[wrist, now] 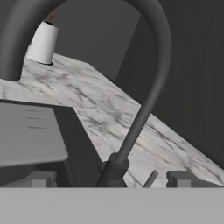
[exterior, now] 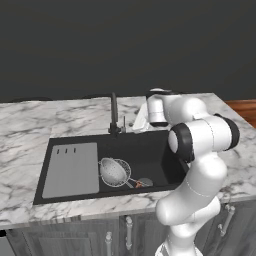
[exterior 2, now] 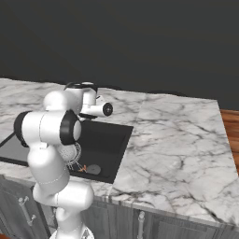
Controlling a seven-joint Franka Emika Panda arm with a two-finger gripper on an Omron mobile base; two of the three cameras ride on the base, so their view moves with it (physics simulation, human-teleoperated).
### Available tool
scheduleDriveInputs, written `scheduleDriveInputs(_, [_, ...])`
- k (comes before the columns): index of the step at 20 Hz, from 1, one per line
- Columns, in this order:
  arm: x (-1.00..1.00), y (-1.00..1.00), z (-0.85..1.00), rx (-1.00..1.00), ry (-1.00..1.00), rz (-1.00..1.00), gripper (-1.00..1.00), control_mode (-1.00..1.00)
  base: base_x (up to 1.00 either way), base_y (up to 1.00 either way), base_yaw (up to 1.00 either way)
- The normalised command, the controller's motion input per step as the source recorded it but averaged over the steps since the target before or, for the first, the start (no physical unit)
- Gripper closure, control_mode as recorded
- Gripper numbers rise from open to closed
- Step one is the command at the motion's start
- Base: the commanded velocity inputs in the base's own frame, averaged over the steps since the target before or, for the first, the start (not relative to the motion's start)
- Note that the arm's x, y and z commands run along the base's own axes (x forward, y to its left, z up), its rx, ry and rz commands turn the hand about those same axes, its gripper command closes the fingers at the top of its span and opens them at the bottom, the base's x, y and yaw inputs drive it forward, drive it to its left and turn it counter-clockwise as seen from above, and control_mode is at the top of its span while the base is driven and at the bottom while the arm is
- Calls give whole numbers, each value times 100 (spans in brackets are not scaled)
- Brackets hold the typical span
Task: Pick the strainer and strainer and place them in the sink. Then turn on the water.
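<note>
Here the strainer (exterior: 114,171) lies inside the sink (exterior: 155,150), tilted on its side: a round silvery-grey bowl of fine speckled mesh, its thin wire handle pointing toward the drain (exterior: 145,182). Left of it in the sink sits the grey ridged drainboard (exterior: 71,170). The gripper (wrist: 107,178) hovers spread wide at the base of the black gooseneck tap (wrist: 144,100), holding nothing.
</note>
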Motion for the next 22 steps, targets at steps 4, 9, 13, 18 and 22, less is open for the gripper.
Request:
scheduleDriveInputs(4, [10,2,-11,0,0,0,-100,-100,0,0,0])
scheduleDriveInputs(9, [11,8,-10,0,0,0,-100,-100,0,0,0])
scheduleDriveInputs(13, [11,6,-11,0,0,0,-100,-100,0,0,0])
scheduleDriveInputs(18, [12,4,-11,0,0,0,-100,-100,0,0,0])
scheduleDriveInputs(22, [16,2,-10,0,0,0,-100,-100,0,0,0])
